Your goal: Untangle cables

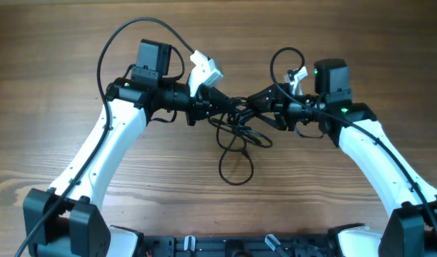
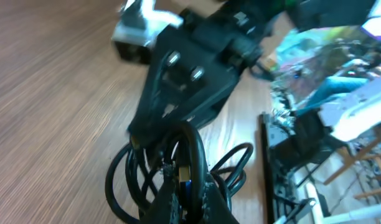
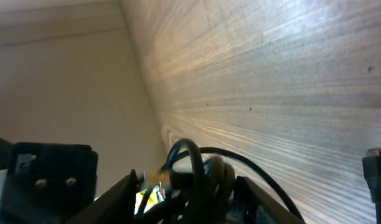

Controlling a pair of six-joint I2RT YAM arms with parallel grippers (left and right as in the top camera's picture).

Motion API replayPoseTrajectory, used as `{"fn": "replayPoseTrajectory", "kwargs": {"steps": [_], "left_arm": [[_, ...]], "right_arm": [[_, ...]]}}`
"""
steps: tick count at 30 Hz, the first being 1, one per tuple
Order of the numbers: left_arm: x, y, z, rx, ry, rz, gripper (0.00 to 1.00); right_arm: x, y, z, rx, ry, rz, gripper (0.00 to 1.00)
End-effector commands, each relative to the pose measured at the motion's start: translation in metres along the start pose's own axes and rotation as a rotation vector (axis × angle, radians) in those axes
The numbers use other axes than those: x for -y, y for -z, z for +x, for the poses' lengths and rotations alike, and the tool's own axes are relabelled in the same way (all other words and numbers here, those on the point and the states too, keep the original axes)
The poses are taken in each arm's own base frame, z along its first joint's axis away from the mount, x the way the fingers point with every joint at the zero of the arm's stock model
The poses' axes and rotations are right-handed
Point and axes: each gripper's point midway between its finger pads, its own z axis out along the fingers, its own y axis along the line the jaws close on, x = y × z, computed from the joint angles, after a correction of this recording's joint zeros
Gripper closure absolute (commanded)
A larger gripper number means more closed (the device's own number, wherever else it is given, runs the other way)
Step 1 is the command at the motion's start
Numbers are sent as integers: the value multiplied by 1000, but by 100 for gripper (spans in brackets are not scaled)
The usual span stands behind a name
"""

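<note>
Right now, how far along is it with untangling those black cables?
Nothing looks finished yet: the cables form one tangled bunch between the two arms, hanging above the table. In hand: the left gripper is shut on the bunch, and the right gripper straddles it from the other side, though its grip is unclear. Left to do: pulling every strand apart.

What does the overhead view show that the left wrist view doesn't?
Only overhead: the left arm and right arm whole, meeting mid-table. Only left wrist: blurred colourful clutter past the table's edge, and the cable loops up close. Both: the cables, the right hand and the wooden table.
</note>
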Motion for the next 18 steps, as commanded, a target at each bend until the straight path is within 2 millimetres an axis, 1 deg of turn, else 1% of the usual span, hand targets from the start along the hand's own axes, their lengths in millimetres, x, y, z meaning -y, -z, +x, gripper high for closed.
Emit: {"fn": "replayPoseTrajectory", "kwargs": {"steps": [1, 3, 5, 7, 8, 9, 13, 18], "left_arm": [[22, 1, -17, 93, -11, 166, 96], [18, 5, -17, 99, 54, 171, 96], [20, 13, -21, 130, 97, 204, 96], [27, 25, -28, 184, 100, 269, 96], [27, 29, -30, 198, 104, 276, 96], [24, 32, -30, 203, 124, 271, 96], [4, 54, -32, 232, 236, 216, 96], [-17, 80, -33, 275, 340, 156, 96]], "right_arm": [[10, -10, 6, -16, 54, 30, 49], [10, -10, 5, -14, 95, 29, 50], [10, -9, 4, -11, 110, 29, 57], [10, -9, 4, -11, 106, 29, 80], [10, -9, 4, -12, 104, 30, 91], [12, -9, 5, -14, 99, 34, 96], [26, -8, 8, -17, 101, 92, 95], [51, -5, 2, 30, 117, 204, 96]]}}
